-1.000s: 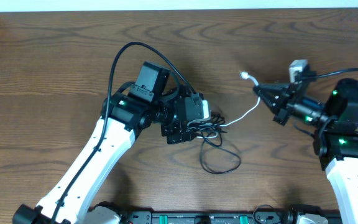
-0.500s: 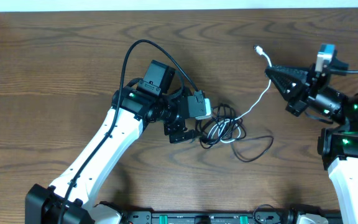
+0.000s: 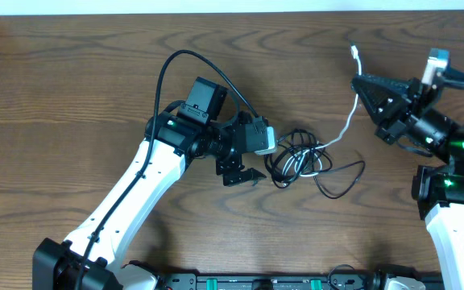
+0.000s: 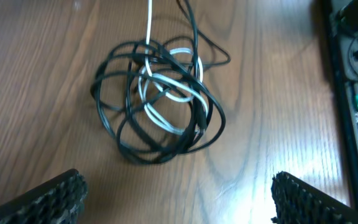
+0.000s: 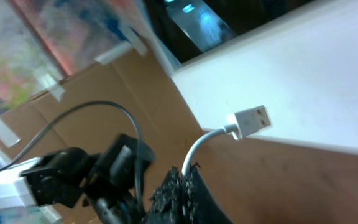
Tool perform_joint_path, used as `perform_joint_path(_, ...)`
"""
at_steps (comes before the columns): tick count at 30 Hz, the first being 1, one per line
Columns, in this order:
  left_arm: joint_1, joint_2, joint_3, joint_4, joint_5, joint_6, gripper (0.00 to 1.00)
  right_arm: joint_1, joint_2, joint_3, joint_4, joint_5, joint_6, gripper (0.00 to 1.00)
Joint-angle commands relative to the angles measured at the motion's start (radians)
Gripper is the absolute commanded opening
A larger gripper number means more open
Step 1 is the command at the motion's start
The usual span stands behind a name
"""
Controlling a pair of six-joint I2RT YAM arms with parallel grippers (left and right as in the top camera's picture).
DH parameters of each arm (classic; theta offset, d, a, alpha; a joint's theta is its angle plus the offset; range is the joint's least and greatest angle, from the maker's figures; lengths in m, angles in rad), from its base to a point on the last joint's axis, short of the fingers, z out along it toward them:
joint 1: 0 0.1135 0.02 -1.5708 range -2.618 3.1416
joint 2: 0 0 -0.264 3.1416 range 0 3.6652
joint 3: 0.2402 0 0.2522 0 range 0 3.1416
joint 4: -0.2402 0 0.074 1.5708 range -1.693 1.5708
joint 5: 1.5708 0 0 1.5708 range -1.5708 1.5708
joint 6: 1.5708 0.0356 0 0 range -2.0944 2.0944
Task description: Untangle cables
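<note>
The cables (image 3: 296, 161) lie as a tangled bunch of black loops with a white cord wound through them, right of the table's centre. In the left wrist view the same cables (image 4: 160, 102) sit just ahead of my left gripper (image 4: 176, 199), which is open and empty. In the overhead view that left gripper (image 3: 254, 159) stands just left of the bunch. The white cord (image 3: 345, 129) rises from the bunch to my right gripper (image 3: 359, 81), shut on it near its end. Its plug (image 5: 252, 119) sticks out past the right gripper (image 5: 188, 175).
One black loop (image 3: 341, 179) trails out of the bunch toward the front right. A black rail with green lights (image 3: 264, 282) runs along the table's near edge and shows at the right of the left wrist view (image 4: 353, 93). The table's far edge (image 3: 232, 11) meets a white strip.
My right gripper has risen up and to the right with the white cord, which still curves. The bunch slid right and the black loop spread out. The left gripper shifted slightly right.
</note>
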Motion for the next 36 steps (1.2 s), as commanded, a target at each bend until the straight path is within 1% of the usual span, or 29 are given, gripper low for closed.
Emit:
perform_joint_path(1, -0.002, 0.004, 0.009, -0.005, 0.094, -0.005, 0.95, -0.006, 0.006, 0.011, -0.124, 0.028, -0.108, 0.01)
perform_joint_path(4, -0.006, 0.006, 0.008, -0.008, 0.134, -0.005, 0.95, -0.006, 0.006, 0.011, -0.211, 0.051, -0.148, 0.01)
perform_joint_path(8, -0.023, 0.019, 0.008, -0.007, 0.127, -0.005, 0.95, -0.006, 0.006, 0.011, -0.216, 0.053, -0.150, 0.01)
perform_joint_path(10, -0.032, 0.037, 0.008, -0.007, 0.097, -0.011, 0.95, -0.006, 0.006, 0.011, -0.217, 0.053, -0.149, 0.01)
perform_joint_path(14, -0.064, 0.107, 0.008, 0.067, -0.063, -0.238, 0.95, -0.006, 0.009, 0.011, -0.221, 0.058, -0.149, 0.01)
perform_joint_path(16, -0.082, 0.136, 0.008, 0.091, -0.108, -0.303, 0.95, -0.006, 0.011, 0.011, -0.221, 0.058, -0.149, 0.01)
perform_joint_path(19, -0.110, 0.153, 0.008, 0.108, -0.125, -0.337, 0.95, -0.006, 0.013, 0.011, -0.222, 0.060, -0.149, 0.01)
perform_joint_path(23, -0.167, 0.158, 0.008, 0.122, -0.224, -0.381, 0.95, -0.006, 0.014, 0.011, -0.229, 0.079, -0.150, 0.01)
perform_joint_path(24, -0.193, 0.158, 0.008, 0.127, -0.273, -0.407, 0.95, -0.006, 0.017, 0.011, -0.228, 0.080, -0.150, 0.01)
perform_joint_path(28, -0.246, 0.158, 0.006, 0.135, -0.313, -0.429, 0.95, -0.006, 0.026, 0.011, -0.229, 0.080, -0.150, 0.01)
perform_joint_path(32, -0.275, 0.158, 0.002, 0.167, -0.400, -0.528, 0.95, -0.006, 0.043, 0.011, -0.229, 0.080, -0.150, 0.01)
perform_joint_path(36, -0.279, 0.159, 0.002, 0.192, -0.411, -0.628, 0.95, -0.006, 0.057, 0.011, -0.232, 0.103, -0.149, 0.01)
